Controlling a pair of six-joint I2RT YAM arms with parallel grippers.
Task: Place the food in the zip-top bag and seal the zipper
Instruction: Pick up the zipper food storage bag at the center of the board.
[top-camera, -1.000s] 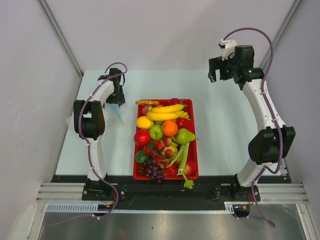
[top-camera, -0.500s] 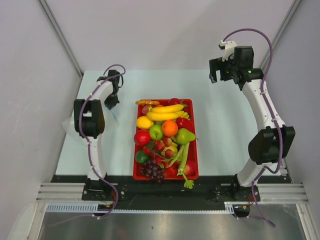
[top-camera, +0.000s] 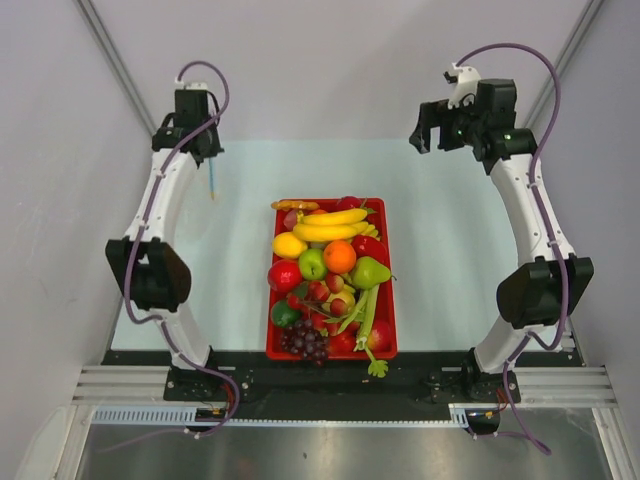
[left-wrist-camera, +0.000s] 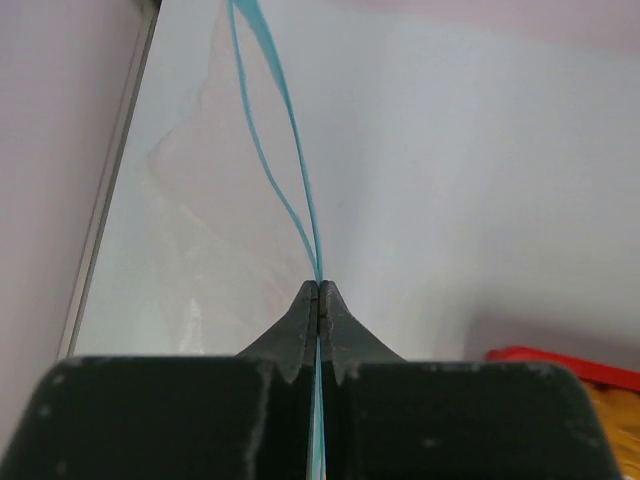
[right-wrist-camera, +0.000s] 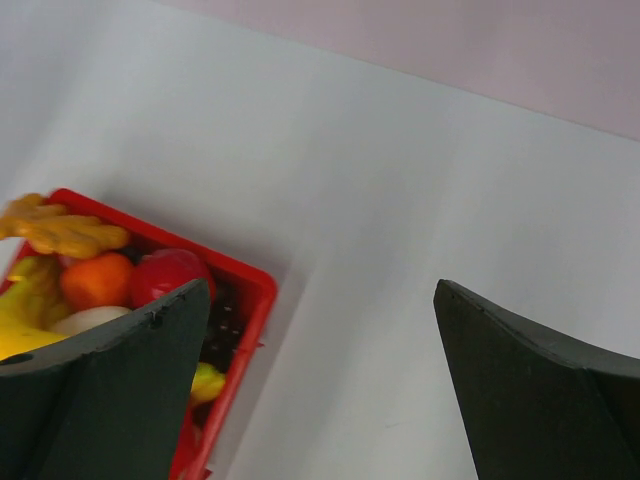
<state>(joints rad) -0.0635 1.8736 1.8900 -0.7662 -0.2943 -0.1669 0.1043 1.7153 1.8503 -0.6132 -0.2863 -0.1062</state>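
The food (top-camera: 330, 270), glossy toy fruit and vegetables, is piled in a red tray (top-camera: 331, 355) at the table's middle. My left gripper (top-camera: 209, 158) is raised at the far left, shut on the blue zipper (top-camera: 212, 182) of the zip-top bag. In the left wrist view the jaws (left-wrist-camera: 319, 290) pinch the zipper (left-wrist-camera: 311, 240), and the clear bag (left-wrist-camera: 200, 200) hangs beyond them with its mouth slightly parted. My right gripper (top-camera: 428, 140) is held high at the far right, open and empty. In the right wrist view, it (right-wrist-camera: 322, 285) hovers past the tray's far corner (right-wrist-camera: 255, 290).
Grey walls close in the table on the left, right and back. A celery stalk hangs over the tray's near edge (top-camera: 376, 366). The arm bases stand at the near edge on both sides of the tray.
My left gripper has shut on the bag's zipper and lifted it up and toward the back left. The right gripper has shifted slightly upward, still open.
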